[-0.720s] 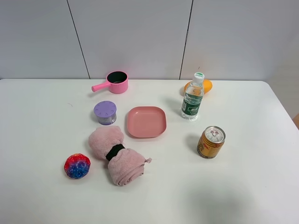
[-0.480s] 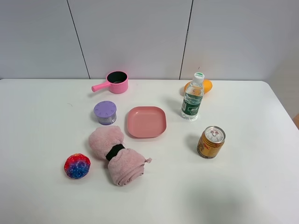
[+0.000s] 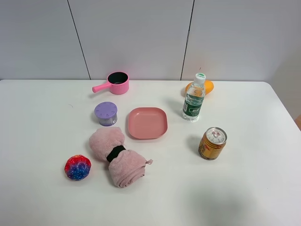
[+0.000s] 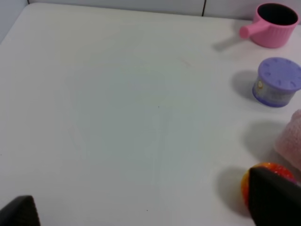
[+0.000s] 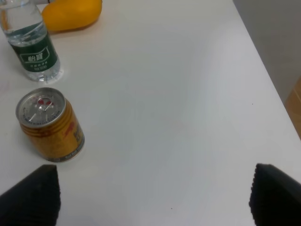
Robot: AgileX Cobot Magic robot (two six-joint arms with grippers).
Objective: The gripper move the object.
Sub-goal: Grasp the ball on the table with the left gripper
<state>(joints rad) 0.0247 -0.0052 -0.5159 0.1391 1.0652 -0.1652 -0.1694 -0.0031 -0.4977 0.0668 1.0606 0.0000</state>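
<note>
No grasp is begun: the small bumpy multicoloured ball lies just past one jaw of the wide-spread, empty left black gripper, which would need to be centred over it next.

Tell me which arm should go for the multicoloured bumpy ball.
Left. The ball sits on the left side, by the left end effector; the right end effector is over by the can.

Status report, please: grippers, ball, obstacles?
Left gripper open, empty. Right gripper open, empty. Ball on table, untouched. Towel roll close beside ball, not touching.
</note>
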